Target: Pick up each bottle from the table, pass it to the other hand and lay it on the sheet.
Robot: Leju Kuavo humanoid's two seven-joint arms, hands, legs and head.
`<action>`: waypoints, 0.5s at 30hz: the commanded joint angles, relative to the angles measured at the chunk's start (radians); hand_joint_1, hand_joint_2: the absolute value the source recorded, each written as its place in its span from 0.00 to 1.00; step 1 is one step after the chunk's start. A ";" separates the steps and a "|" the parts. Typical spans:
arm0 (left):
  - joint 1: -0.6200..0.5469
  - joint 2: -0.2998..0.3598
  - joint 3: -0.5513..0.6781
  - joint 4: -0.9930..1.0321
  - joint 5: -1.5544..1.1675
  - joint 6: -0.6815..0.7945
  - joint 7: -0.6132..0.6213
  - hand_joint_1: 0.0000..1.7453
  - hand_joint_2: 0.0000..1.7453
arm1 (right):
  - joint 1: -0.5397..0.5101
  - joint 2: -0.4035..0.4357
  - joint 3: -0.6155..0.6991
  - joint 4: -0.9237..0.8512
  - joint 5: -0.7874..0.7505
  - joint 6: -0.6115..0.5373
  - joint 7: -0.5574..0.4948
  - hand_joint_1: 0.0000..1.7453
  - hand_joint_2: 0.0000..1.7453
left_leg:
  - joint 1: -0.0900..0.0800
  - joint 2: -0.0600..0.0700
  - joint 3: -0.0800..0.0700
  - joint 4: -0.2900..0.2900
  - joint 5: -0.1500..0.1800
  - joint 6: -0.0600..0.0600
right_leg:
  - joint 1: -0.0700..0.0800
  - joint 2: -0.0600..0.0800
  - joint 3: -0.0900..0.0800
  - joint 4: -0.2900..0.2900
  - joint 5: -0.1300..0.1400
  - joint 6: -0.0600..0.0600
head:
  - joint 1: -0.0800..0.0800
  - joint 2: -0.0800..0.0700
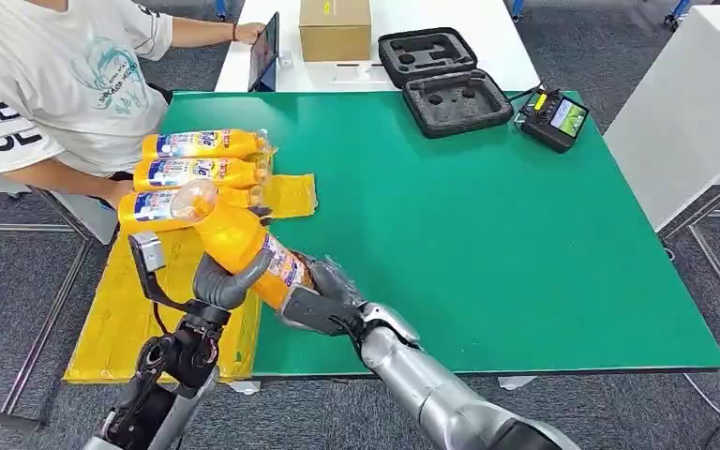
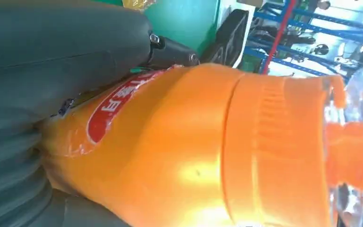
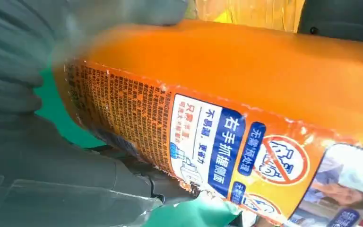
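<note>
Fingers [image 1: 234, 277] of my left hand [image 1: 220, 286] and right hand [image 1: 323, 300] both wrap the orange plastic bottle with the clear cap [image 1: 244, 246], tilted above the yellow sheet [image 1: 122, 319] at the green surface [image 1: 487, 234] edge. Left wrist view: the bottle's cap end is cut off. Right wrist view: my fingers partly hide its label.

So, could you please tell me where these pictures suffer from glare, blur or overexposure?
Head view: evenly lit and sharp, the orange plastic bottle clear between left hand and right hand. Left wrist view: a bright glare patch on the bottle, and the background beyond its clear cap is washed out. Right wrist view: the label is readable, the near grey hand soft.
</note>
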State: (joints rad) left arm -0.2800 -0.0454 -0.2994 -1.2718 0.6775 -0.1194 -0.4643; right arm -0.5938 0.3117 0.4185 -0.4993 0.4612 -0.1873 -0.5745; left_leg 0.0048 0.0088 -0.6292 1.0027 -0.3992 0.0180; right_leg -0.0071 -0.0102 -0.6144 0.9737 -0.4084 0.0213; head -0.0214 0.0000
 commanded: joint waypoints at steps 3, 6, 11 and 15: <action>-0.071 -0.009 -0.060 0.033 -0.098 -0.018 -0.002 1.00 1.00 | -0.012 -0.008 0.049 0.061 0.015 0.022 0.012 1.00 1.00 | 0.001 -0.005 0.005 0.000 -0.002 -0.001 | 0.001 -0.003 0.006 0.000 -0.003 0.000 | 0.000 0.000; -0.078 0.002 -0.077 0.049 -0.136 -0.016 -0.005 1.00 1.00 | -0.007 -0.008 0.035 0.044 0.011 0.009 0.000 1.00 1.00 | 0.001 -0.005 0.005 0.000 -0.002 -0.001 | 0.001 -0.003 0.007 0.000 -0.003 -0.001 | 0.000 0.000; -0.098 0.002 -0.048 0.043 -0.210 0.069 -0.057 1.00 1.00 | 0.000 0.005 -0.004 -0.023 -0.018 -0.045 -0.072 0.00 0.00 | 0.001 -0.003 0.002 0.000 -0.001 -0.001 | 0.000 -0.002 0.003 0.000 -0.002 0.000 | 0.000 0.000; -0.103 0.004 -0.040 0.039 -0.211 0.070 -0.056 1.00 1.00 | 0.001 0.003 -0.005 -0.043 -0.021 -0.035 -0.066 0.00 0.00 | 0.000 -0.002 0.001 0.000 0.000 0.000 | 0.000 0.000 0.001 0.000 -0.001 0.000 | 0.000 0.000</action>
State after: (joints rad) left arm -0.3033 -0.0450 -0.3208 -1.2718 0.4837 -0.0770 -0.5066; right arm -0.5895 0.3124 0.4128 -0.5062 0.4539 -0.2255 -0.6215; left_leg 0.0048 0.0087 -0.6294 1.0028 -0.3993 0.0180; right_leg -0.0071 -0.0099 -0.6146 0.9738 -0.4083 0.0213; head -0.0214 0.0000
